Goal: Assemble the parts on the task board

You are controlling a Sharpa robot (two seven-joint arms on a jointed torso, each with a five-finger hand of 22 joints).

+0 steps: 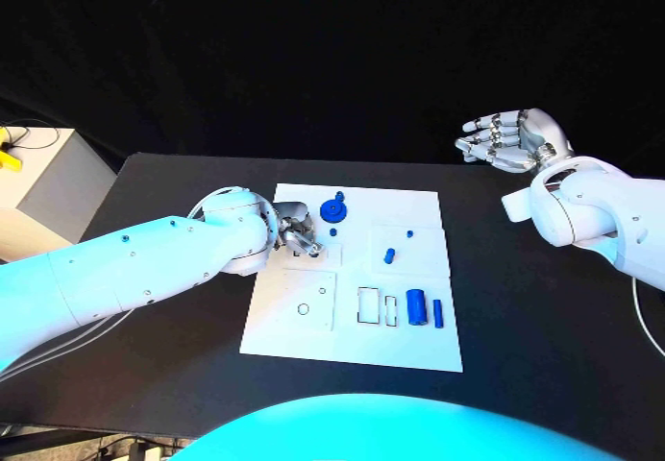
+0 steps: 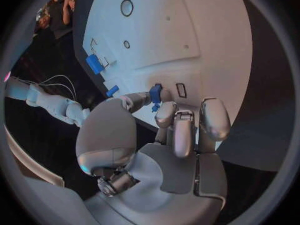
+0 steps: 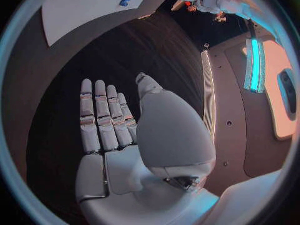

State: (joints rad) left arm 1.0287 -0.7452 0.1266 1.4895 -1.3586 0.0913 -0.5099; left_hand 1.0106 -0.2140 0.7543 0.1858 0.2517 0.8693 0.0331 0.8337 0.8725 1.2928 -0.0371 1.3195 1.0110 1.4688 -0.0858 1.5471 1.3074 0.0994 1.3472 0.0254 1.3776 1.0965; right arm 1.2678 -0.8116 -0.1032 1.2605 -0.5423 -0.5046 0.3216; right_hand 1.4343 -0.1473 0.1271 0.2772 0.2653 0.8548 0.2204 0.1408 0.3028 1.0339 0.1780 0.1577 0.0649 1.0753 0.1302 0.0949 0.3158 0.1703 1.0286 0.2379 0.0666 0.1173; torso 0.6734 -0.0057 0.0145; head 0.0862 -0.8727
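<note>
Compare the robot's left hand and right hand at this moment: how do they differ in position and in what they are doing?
The left hand is down over the task board, pinching a small blue part; the right hand is raised beyond the board's far right corner, holding nothing. The left hand's fingers curl toward the part; the right hand's fingers lie straight, side by side. Both are silver hands on white arms.

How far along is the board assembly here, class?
Early stage. The left hand pinches a small blue part over the task board. The right hand hangs open off the board. A gear, pegs and cylinders lie loose; rectangular slots look unfilled.
</note>
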